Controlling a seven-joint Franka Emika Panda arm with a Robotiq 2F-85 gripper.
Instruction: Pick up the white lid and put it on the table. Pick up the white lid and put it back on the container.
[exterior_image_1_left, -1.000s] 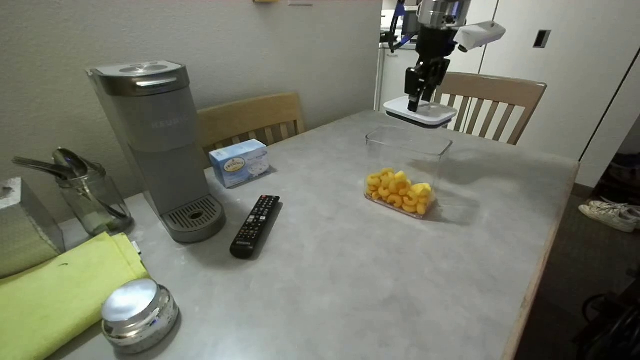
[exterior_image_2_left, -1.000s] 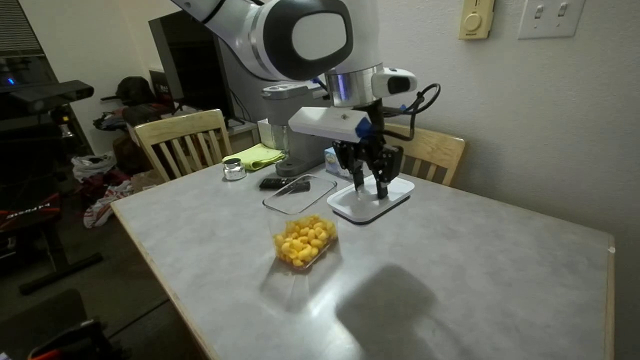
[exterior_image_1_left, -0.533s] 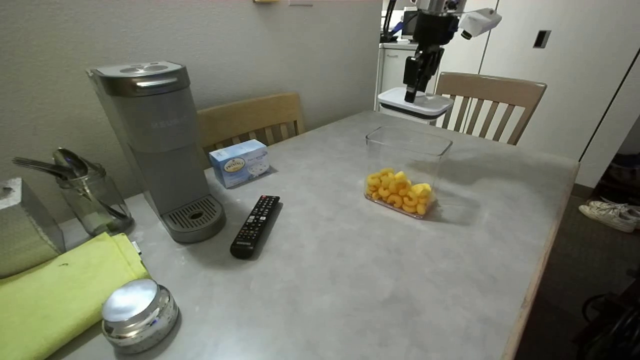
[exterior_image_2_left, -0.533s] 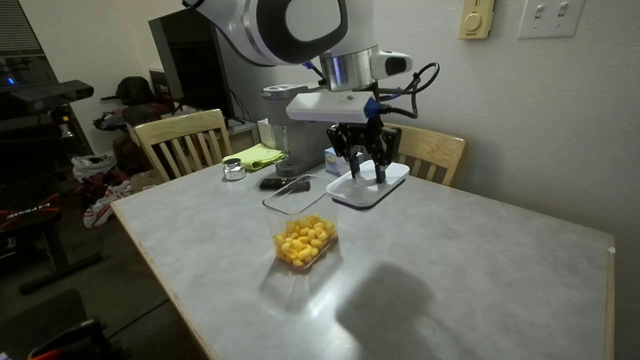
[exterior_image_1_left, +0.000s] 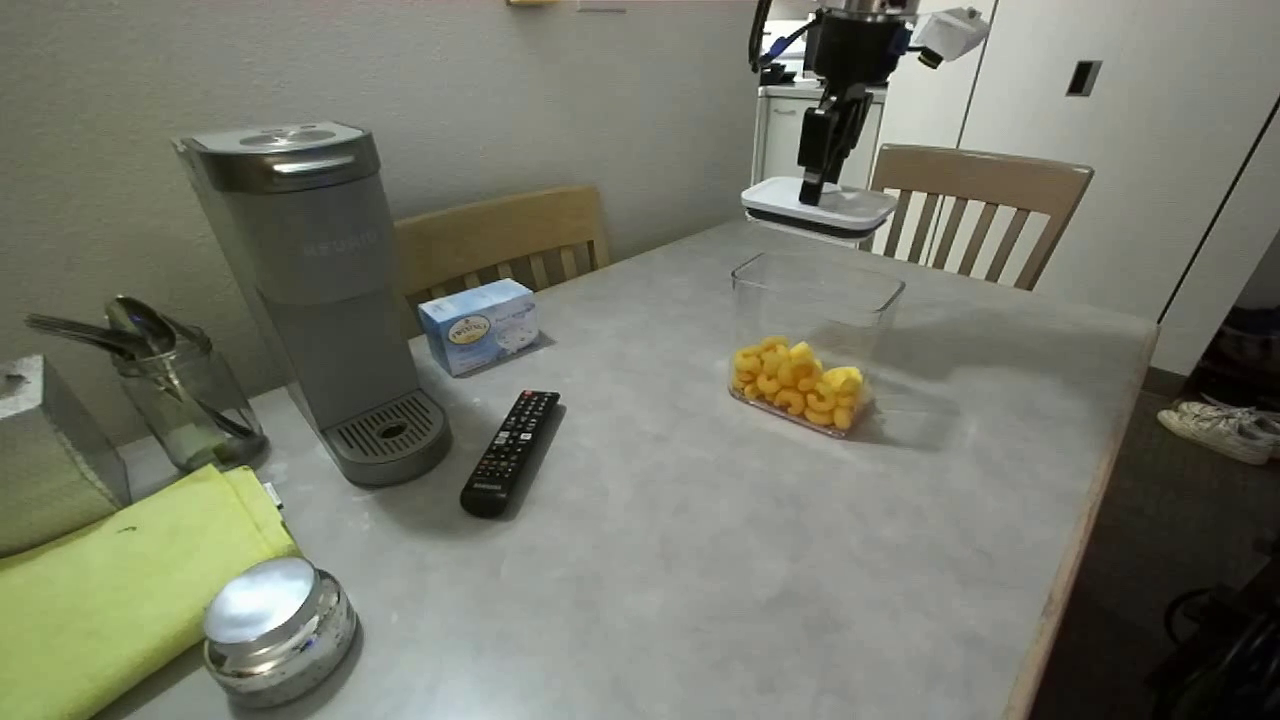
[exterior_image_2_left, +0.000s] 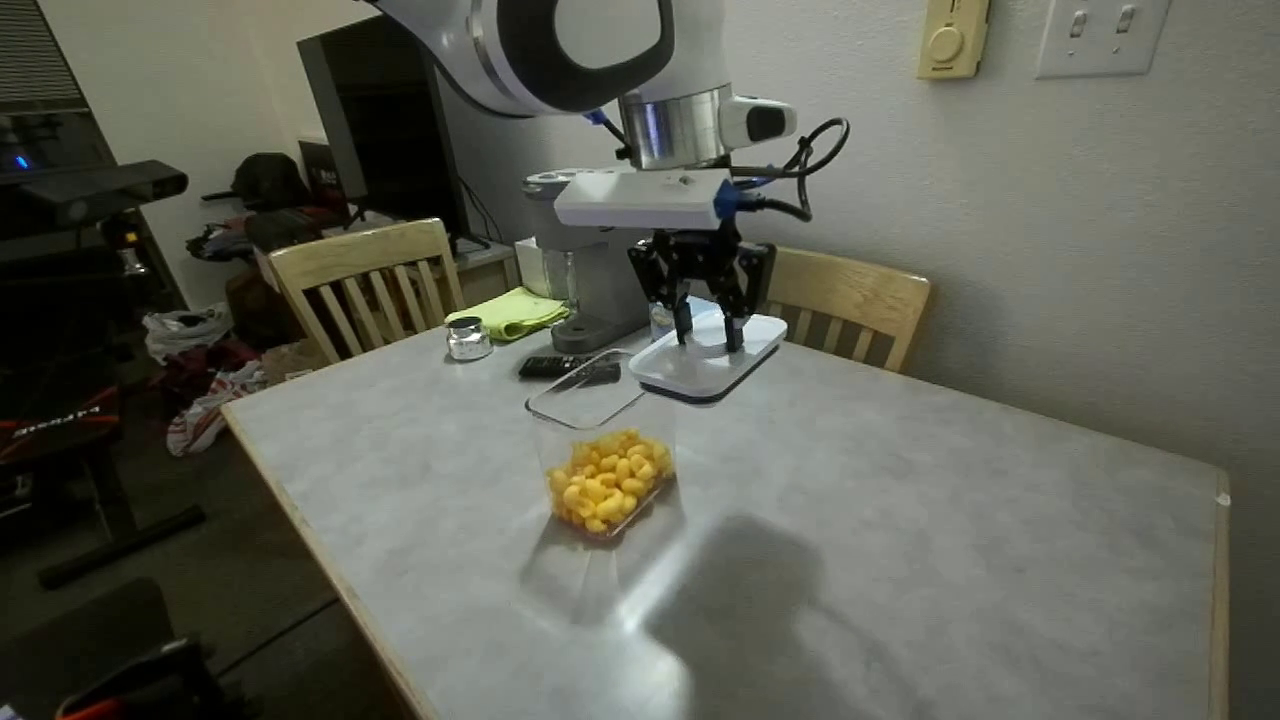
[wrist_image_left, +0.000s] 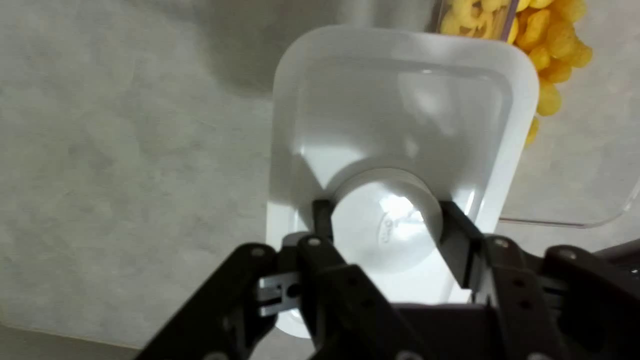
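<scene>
I judge the white lid (exterior_image_2_left: 705, 371) to be light, stiff plastic — unlikely to bend or break, though its glossy surface may slip or twist in a one-spot hold. The round knob (wrist_image_left: 385, 230) in its middle is the place to take it, squarely across opposite sides, and that is where my gripper (wrist_image_left: 387, 220) has it: in the wrist view the fingers (wrist_image_left: 322, 220) stand one to each side of the knob, pinching it, while the flat of the lid spreads out beneath the tips. In both exterior views the lid hangs in the air, roughly level, apart from the grey table (exterior_image_2_left: 950, 520) and near the open top of the clear plastic container (exterior_image_1_left: 800, 318) with its yellow curled puffs (exterior_image_2_left: 605, 480). Whether the lid's edge overlaps the container's rim — that I cannot tell.
</scene>
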